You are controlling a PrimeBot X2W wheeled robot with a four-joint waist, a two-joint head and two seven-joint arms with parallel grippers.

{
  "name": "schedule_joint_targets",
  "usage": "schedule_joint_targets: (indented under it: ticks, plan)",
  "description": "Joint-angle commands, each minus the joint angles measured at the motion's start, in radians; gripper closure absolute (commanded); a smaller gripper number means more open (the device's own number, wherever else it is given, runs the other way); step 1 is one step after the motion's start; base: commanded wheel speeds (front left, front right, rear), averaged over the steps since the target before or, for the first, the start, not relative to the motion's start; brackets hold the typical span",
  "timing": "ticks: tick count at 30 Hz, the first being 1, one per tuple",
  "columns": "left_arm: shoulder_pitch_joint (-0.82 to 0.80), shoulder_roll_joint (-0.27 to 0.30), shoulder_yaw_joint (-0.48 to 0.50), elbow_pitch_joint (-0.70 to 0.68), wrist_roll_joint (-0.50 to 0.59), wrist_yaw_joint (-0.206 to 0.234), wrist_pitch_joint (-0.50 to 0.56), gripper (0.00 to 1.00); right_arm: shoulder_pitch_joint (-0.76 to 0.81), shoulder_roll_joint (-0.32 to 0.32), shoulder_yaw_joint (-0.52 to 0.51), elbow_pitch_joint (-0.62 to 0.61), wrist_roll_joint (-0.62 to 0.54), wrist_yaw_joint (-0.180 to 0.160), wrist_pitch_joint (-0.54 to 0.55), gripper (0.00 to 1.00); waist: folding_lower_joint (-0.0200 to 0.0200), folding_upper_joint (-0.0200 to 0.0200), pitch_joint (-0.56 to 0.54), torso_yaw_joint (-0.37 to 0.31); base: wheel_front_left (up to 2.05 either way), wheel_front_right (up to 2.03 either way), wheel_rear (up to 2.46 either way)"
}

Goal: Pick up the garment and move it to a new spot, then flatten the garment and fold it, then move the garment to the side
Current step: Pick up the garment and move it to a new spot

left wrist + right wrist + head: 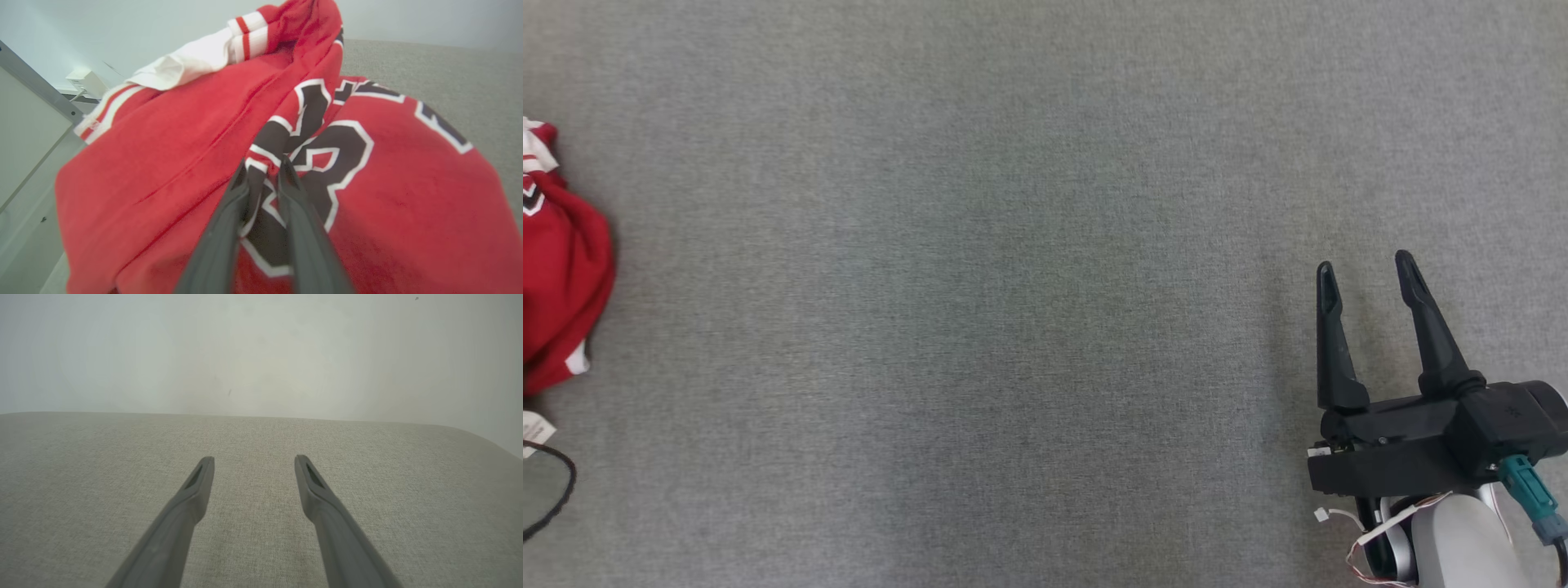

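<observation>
Garment [564,261] is a red jersey, sitting in a crumpled heap right at the left edge of the grey surface [1013,286], about halfway between near and far in the head view, partly cut off by the frame.

Starting near: on the near right, the right gripper [1365,261] hovers over bare grey fabric with its two dark fingers spread wide, nothing between them, tips pointing far. Its own wrist view agrees, with a big gap and just the cloth weave under it. On the near left there's a loop of black cable [564,490] and a little white tag [535,426] just near of the heap.

Next, the left gripper [264,171] in its wrist view: jaws drawn nearly together, pinching a raised fold of the garment between the fingertips. The fold it has hold of runs right through the big dark numbers [339,151] with white outlines. Red fabric bulges up on both sides of the fingers.

Further along that view, a white sleeve [192,61] with red stripes lies draped over the top of the pile. Beyond it on the left are a pale panel [24,134] and a small white box [86,81].

Farthest out in the right wrist view, a plain pale wall [261,355] rises past the far edge of the surface.
</observation>
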Motion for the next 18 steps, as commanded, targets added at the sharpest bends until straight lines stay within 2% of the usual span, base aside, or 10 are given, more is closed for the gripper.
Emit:
schedule_joint_targets:
  ticks: [1,5,10,18]
  plan:
    - [-0.017,0.01,0.002,0.008,0.003,0.002,-0.016,1.0,0.006,-0.001,0.004,0.001,0.0,-0.002,-0.001,0.0,0.0,-0.0002,-0.015,0.01,0.0,0.0,0.0]
    - [-0.041,0.008,0.009,0.005,-0.012,0.002,-0.079,1.0,0.013,-0.001,0.007,0.008,0.006,-0.002,-0.001,0.0,0.0,-0.0002,-0.047,0.023,0.0,0.0,0.0]
    - [-0.082,0.026,-0.014,-0.051,0.021,0.002,-0.14,1.0,0.028,-0.001,0.002,0.014,0.022,-0.002,-0.001,0.0,0.0,-0.0002,-0.089,0.041,0.0,0.0,0.0]
    - [-0.16,0.035,-0.062,-0.265,0.071,0.012,-0.151,1.0,0.044,-0.002,0.019,0.026,0.069,-0.002,-0.001,0.0,0.0,-0.0002,-0.154,0.02,0.0,0.0,0.0]
